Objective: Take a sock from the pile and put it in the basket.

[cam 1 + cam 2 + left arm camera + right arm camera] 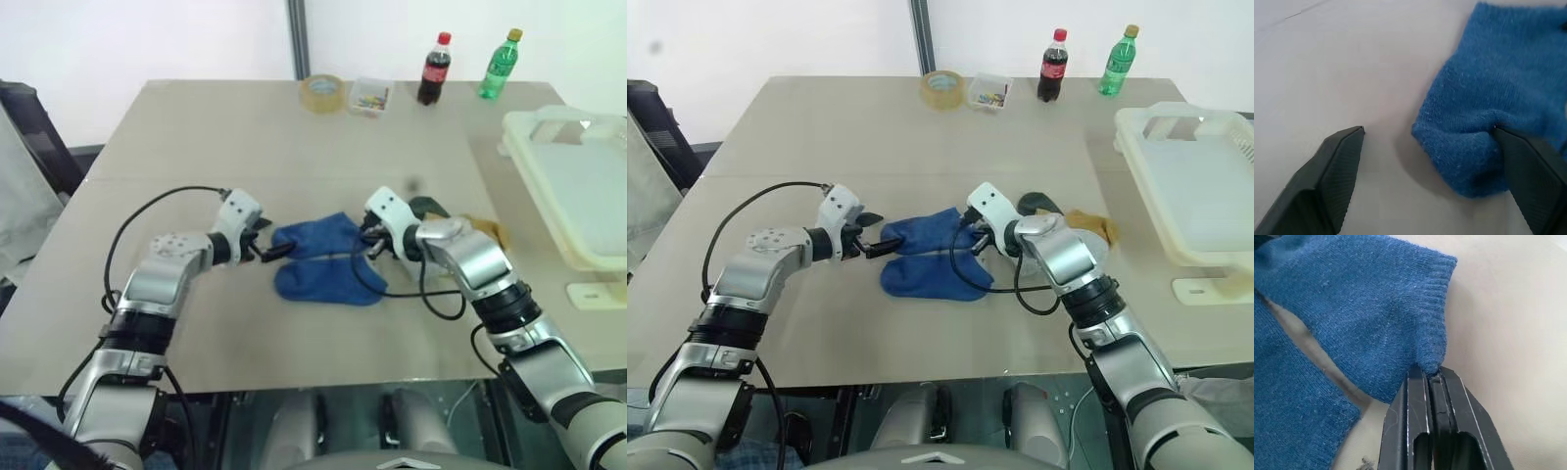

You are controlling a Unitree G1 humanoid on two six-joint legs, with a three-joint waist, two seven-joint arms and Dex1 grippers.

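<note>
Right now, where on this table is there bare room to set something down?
Free: the broad tabletop between the tape roll and the left pincer, and the near strip before the blue socks. Crowded: the pile beside the basket, and the far edge by the bottles.

Both arms reach forward over the table, forearms angled inward toward each other, grippers pointing down at a shallow slant.

Left arm: elbow bent outward, wrist turned in to the right. Left gripper (872, 245) low at the table surface, fingers spread wide apart. In the left wrist view one finger (1334, 171) rests over bare tabletop; the other finger (1535, 176) presses against the rounded end of the blue sock (1498, 98). Nothing is clamped between them.

Right arm: elbow out to the right, wrist flexed down and turned left. Right gripper (1432, 382) fully closed, fingers pressed flat together, pinching the ribbed cuff corner of the same sock.
</note>
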